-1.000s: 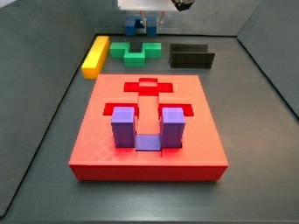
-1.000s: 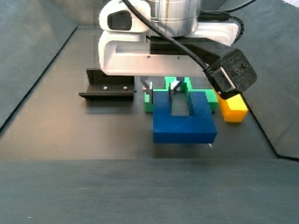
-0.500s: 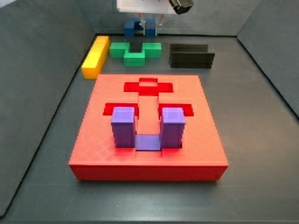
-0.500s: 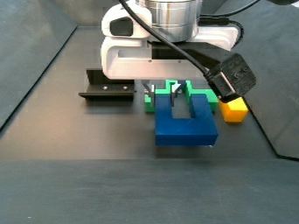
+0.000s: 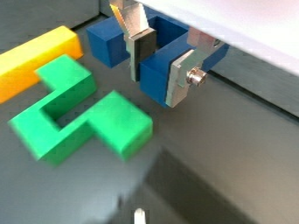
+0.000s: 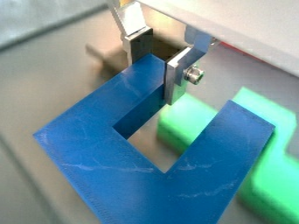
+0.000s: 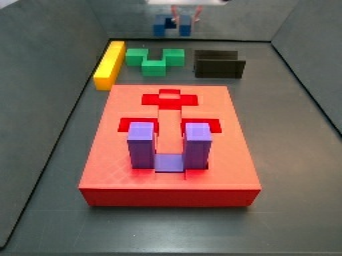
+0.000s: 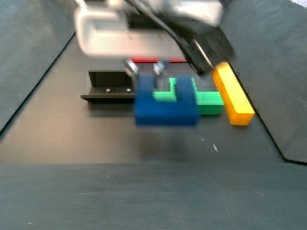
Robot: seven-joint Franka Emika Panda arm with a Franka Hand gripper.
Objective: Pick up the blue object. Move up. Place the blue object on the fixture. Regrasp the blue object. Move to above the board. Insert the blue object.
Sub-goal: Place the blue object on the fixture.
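My gripper (image 5: 158, 83) is shut on one prong of the blue object (image 5: 153, 72), a dark-blue U-shaped block, and holds it in the air. In a wrist view the blue object (image 6: 117, 131) hangs from the gripper (image 6: 156, 74) above the green block. In a side view the blue object (image 8: 166, 105) hangs beside the black fixture (image 8: 110, 88), with the gripper (image 8: 153, 70) above it. In a side view the gripper (image 7: 174, 14) is at the far end of the floor, beyond the red board (image 7: 167, 110) and the fixture (image 7: 219, 64).
A green notched block (image 7: 159, 60) and a yellow bar (image 7: 108, 63) lie beyond the board. A purple U-shaped block (image 7: 167, 146) stands in the board's near recess. The green block (image 8: 206, 99) and yellow bar (image 8: 234, 94) lie beside the held piece. Dark walls ring the floor.
The gripper has risen with the blue object in it and shifted a little toward the fixture. The other pieces have not moved.
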